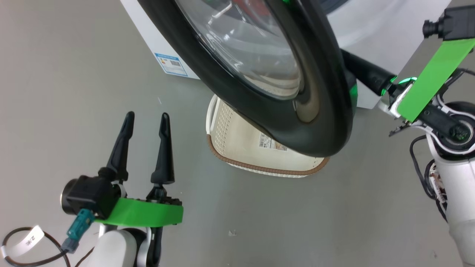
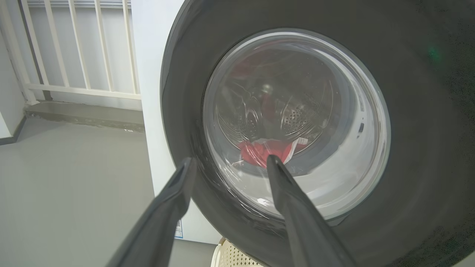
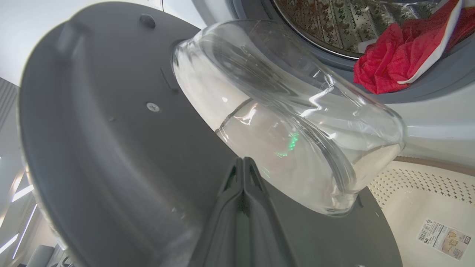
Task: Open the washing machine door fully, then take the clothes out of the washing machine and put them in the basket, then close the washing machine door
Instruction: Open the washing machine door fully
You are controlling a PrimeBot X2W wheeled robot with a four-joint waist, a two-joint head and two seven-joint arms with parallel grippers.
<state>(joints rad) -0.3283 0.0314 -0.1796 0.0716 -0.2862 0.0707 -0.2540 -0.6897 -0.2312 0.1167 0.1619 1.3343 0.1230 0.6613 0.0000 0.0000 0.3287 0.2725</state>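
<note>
The washing machine door (image 1: 319, 111) stands partly swung out from the white washing machine (image 1: 148, 33), its glass bowl (image 3: 289, 122) bulging on the inner side. Red clothes (image 3: 393, 59) lie at the drum's mouth, and through the glass the clothes (image 2: 259, 150) show again. The cream basket (image 1: 245, 148) sits on the floor under the door. My right gripper (image 3: 243, 160) is shut with nothing in it, its tips at the door's inner face beside the bowl; in the head view its fingers (image 1: 365, 74) reach behind the door's edge. My left gripper (image 1: 147, 116) hangs open over the floor, left of the basket, facing the door's outer side (image 2: 178, 111).
A white railing (image 2: 74, 48) and a low step (image 2: 85, 115) stand left of the machine. Grey floor (image 1: 297, 222) spreads in front of the basket. A blue sticker (image 1: 170, 65) marks the machine's lower front. My right arm's cables (image 1: 423, 170) hang at the right.
</note>
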